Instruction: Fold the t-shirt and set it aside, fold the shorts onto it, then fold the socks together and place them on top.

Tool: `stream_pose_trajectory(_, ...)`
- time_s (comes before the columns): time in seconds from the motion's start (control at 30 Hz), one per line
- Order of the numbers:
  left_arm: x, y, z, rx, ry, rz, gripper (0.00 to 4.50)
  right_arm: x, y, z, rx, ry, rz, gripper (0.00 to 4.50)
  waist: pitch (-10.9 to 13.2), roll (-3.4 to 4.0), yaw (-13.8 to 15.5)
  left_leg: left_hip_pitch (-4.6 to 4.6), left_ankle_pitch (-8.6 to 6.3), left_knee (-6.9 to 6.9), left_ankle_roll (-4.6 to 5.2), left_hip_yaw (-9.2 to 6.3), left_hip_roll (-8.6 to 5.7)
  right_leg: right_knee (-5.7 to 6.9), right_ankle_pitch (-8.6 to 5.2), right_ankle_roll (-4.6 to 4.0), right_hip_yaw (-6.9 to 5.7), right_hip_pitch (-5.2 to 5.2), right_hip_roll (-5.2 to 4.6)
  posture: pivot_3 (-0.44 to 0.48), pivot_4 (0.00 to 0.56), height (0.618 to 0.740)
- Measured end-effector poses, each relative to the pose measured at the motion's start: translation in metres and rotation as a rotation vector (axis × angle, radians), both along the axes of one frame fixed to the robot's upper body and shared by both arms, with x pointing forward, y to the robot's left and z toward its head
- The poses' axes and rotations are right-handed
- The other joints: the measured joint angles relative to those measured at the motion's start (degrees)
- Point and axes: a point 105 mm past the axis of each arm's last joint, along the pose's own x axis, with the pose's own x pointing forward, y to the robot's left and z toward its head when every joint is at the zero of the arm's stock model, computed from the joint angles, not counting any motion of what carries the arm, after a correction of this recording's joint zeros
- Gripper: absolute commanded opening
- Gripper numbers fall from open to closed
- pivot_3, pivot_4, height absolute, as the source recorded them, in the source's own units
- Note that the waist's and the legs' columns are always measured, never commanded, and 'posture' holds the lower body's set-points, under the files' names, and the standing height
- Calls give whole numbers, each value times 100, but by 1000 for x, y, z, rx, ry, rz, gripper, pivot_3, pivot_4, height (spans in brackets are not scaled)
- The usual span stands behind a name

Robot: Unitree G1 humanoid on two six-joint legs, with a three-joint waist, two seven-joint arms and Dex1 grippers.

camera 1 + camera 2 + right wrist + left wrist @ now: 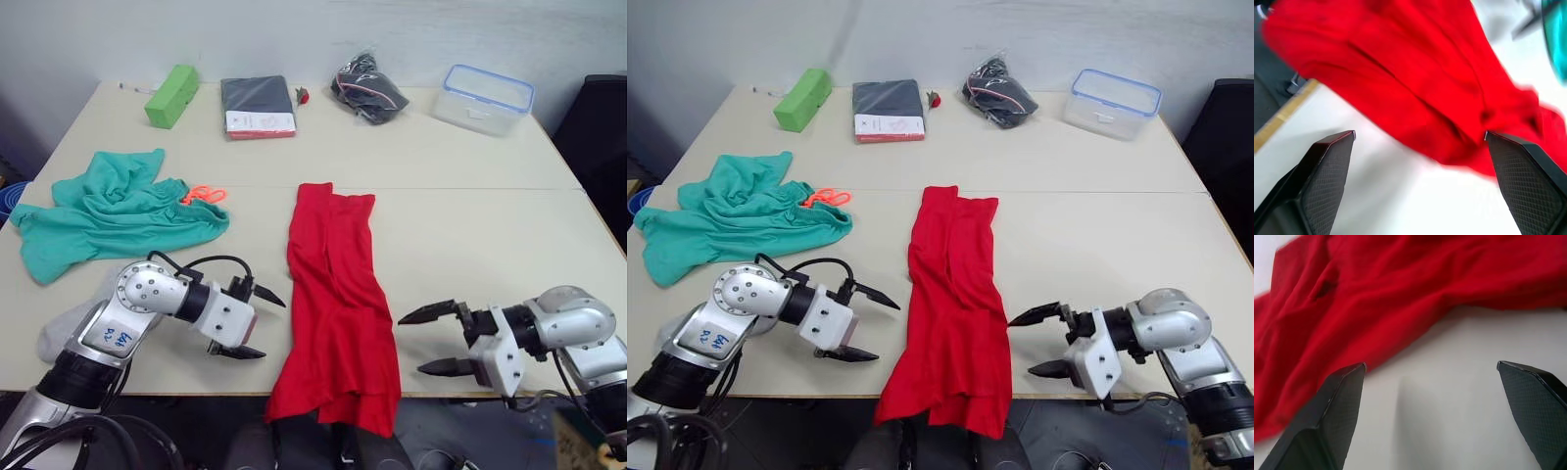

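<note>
The red t-shirt (333, 304) lies as a long narrow strip down the middle of the table, its lower end hanging over the front edge. My left gripper (272, 329) is open just left of it, fingers pointing at the cloth. On the shirt's other side my right gripper (411, 344) is open too, facing it. Both wrist views show red fabric (1376, 298) just beyond empty fingertips. The teal shorts (108, 215) sit crumpled at the left with the orange drawstring (204, 194) showing. A light grey sock (57, 338) peeks out beside my left arm.
Along the back edge stand a green box (172, 95), a dark flat package (257, 106), a black bundle in a bag (368, 88) and a clear lidded container (487, 98). Bare table (470, 225) lies right of the shirt.
</note>
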Motion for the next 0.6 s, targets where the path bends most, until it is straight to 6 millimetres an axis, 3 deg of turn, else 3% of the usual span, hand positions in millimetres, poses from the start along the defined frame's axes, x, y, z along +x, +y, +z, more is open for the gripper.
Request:
stream_pose_trajectory(0.17, -9, -19, -4, -47, -41, -101, 4500, -11, 6, -16, -38, -101, 153, 4302, 1, 2, -5, 28, -4, 0, 8, -1, 2, -4, 0, 0, -1, 27, -1, 0, 150, 740)
stream_pose_trajectory(0.3, -16, -28, -13, -29, -55, -173, 4500, -10, 11, -17, -28, -170, 216, 4302, 1, 2, -27, 42, -4, 1, 7, -3, 5, -5, 0, 0, -3, 42, 0, 0, 150, 740)
stream_pose_trajectory(0.43, -13, -31, -20, -17, -66, -187, 3633, -5, 21, -19, 4, -198, 234, 4330, 1, 1, -73, 109, -18, -19, 32, -3, 4, -18, -2, -3, -2, 111, 1, 0, 150, 740)
stream_pose_trajectory(0.53, -10, -31, -23, -1, -75, -200, 2724, -2, 27, -21, 18, -186, 229, 3694, 0, 2, -113, 128, -18, -30, 32, -4, 6, -27, -2, -4, -4, 132, 1, 0, 150, 740)
stream_pose_trajectory(0.6, -7, -29, -25, 1, -78, -187, 2050, -2, 30, -24, 20, -163, 218, 2995, 0, 3, -128, 130, -18, -30, 32, -5, 7, -26, -2, -4, -5, 132, 1, 0, 150, 740)
